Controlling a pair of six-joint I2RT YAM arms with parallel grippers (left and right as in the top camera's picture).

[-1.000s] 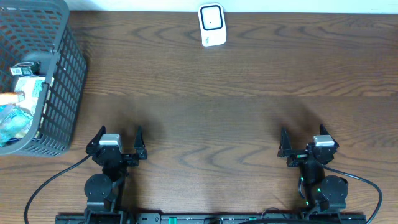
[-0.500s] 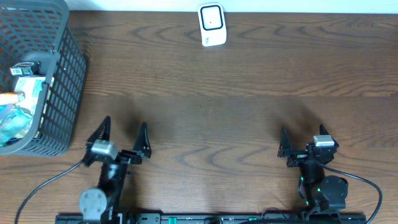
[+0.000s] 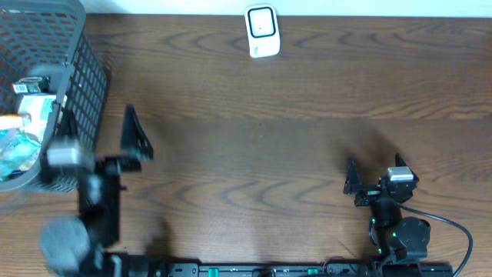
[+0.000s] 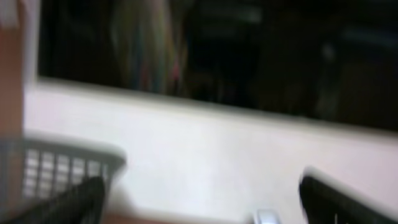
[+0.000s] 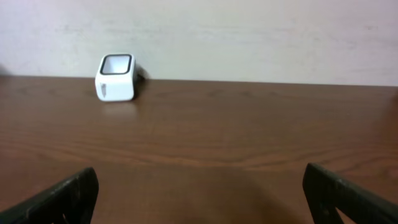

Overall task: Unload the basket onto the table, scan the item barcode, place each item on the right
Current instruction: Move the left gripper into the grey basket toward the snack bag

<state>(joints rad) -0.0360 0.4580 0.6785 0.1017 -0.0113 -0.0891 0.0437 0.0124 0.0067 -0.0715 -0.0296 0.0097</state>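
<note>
items for scanning (image 3: 21,115) lie piled in the grey mesh basket (image 3: 86,69), which is just ahead and to the left of my left end effector (image 3: 98,127). i can make out a small printed box, something orange and a bluish packet in there; no barcode is readable from the overhead view. the left end effector is blurred overhead, raised off the bench (image 3: 269,131) and overlapping the basket's near wall. its jaws stand spread wide with nothing between them. in the left wrist view both dark fingers (image 4: 78,199) show at the bottom corners, the basket rim is at lower left, and a pale wall fills the middle. that view is too smeared to tell more.

my right end effector (image 3: 374,165) sits low over the bench, jaws fully apart and empty, with both fingers (image 5: 62,196) at the frame's lower corners. the white scanner (image 5: 115,78) stands upright well ahead and to its left, at the bench's far edge against the wall. it is well apart from both end effectors and from the basket.
</note>
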